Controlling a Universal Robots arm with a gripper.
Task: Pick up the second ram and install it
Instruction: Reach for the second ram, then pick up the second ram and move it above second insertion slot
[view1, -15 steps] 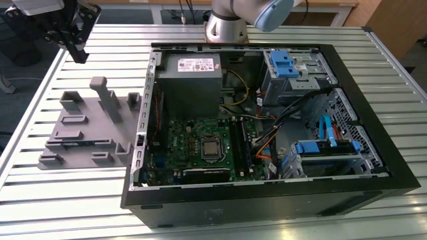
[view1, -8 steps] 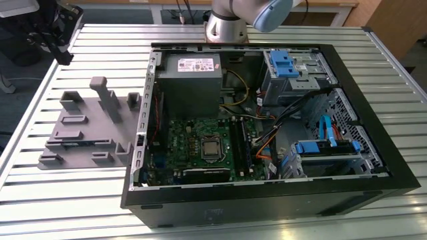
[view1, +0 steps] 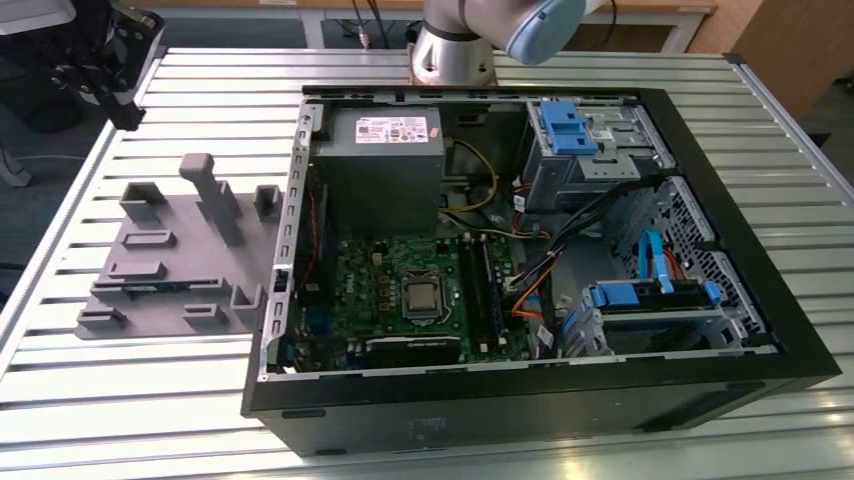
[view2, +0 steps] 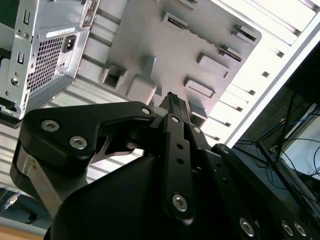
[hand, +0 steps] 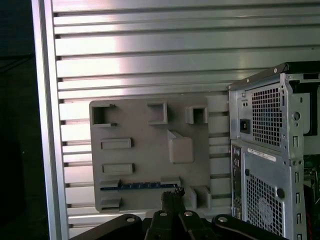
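The second ram (hand: 140, 185), a thin blue-green stick, lies on edge in a slot of the grey tray (hand: 145, 140). The exterior view shows the ram (view1: 138, 289) on the side of the tray (view1: 174, 260) nearer the camera, at that view's left. In the second wrist view the ram (view2: 200, 36) is a dark strip across the tray (view2: 165, 55). My gripper (hand: 172, 196) hangs well above the tray, close to the stick's end in the picture. Its black fingers are shut together with nothing between them. The gripper (view2: 172, 100) looks the same in the second wrist view.
An open black computer case (view1: 534, 400) lies beside the tray, with the green motherboard (view1: 387, 290) and grey power supply (view1: 378, 160) inside. The case's perforated rear panel (hand: 270, 165) stands close to the tray. Upright blocks (view1: 214, 195) rise from the tray. The slatted metal table (view1: 134, 400) ends just beyond it.
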